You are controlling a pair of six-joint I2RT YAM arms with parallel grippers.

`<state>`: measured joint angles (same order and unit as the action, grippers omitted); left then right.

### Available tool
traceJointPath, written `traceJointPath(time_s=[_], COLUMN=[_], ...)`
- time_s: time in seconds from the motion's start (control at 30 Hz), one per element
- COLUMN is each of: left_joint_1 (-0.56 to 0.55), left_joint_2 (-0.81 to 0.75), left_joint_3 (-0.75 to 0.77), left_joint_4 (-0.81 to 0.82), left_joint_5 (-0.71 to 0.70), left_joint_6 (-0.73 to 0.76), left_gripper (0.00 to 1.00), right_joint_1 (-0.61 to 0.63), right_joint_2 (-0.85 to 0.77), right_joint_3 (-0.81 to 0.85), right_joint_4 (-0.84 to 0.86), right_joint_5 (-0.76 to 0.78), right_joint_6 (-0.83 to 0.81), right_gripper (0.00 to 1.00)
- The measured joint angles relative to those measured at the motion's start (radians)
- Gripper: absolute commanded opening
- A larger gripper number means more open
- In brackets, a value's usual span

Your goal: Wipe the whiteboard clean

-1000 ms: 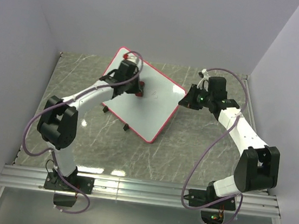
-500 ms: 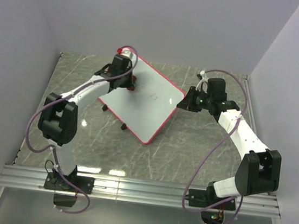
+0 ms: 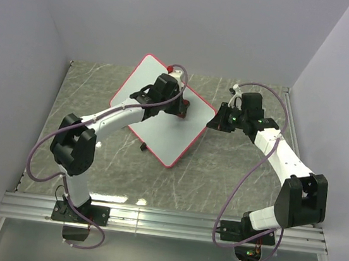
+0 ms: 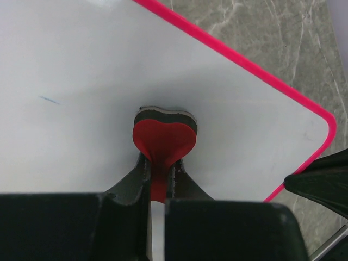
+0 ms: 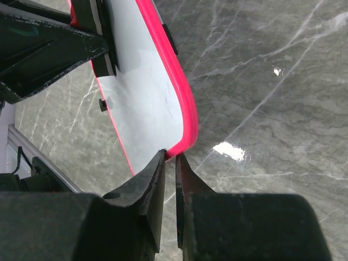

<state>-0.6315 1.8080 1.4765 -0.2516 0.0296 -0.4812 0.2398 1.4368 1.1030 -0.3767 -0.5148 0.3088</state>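
Note:
The whiteboard (image 3: 153, 118) is white with a thin red frame and lies tilted on the marble table, with small black clips on its near-left edge. My left gripper (image 3: 180, 108) is shut on a red heart-shaped eraser (image 4: 164, 138) and presses it on the board (image 4: 81, 81) near the right corner. A short blue mark (image 4: 49, 100) shows to the left of the eraser. My right gripper (image 3: 212, 122) is shut on the board's right corner, pinching the red frame (image 5: 185, 109).
The grey marble table (image 3: 232, 176) is walled in by pale walls at the back and sides. A metal rail (image 3: 163, 221) runs along the near edge by the arm bases. The left arm's fingers (image 5: 49, 43) show at the top left of the right wrist view.
My left gripper has swept with the eraser from near the board's middle to its right part. The board has shifted and turned slightly. The right gripper has stayed on the corner.

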Motion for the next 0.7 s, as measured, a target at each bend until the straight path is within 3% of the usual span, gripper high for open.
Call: traceJointPath(time_s=[0.37,0.53,0.7], left_joint_1=[0.174,0.092,-0.088], left_joint_2=[-0.031,-0.033,-0.009], left_joint_3=[-0.093,-0.093,-0.019], left_joint_4=[-0.007,-0.006,-0.029], left_joint_5=[0.009,-0.056,-0.05], left_joint_6=[-0.01,-0.006,-0.006], left_gripper=[0.0,0.0,0.0], right_joint_1=[0.003,0.003,0.006], right_joint_2=[0.0,0.0,0.008], right_joint_3=[0.0,0.0,0.0], right_joint_4=[0.002,-0.003,-0.005], right_joint_5=[-0.009,-0.003,0.009], right_joint_6=[0.0,0.0,-0.001], right_gripper=[0.04,0.04,0.04])
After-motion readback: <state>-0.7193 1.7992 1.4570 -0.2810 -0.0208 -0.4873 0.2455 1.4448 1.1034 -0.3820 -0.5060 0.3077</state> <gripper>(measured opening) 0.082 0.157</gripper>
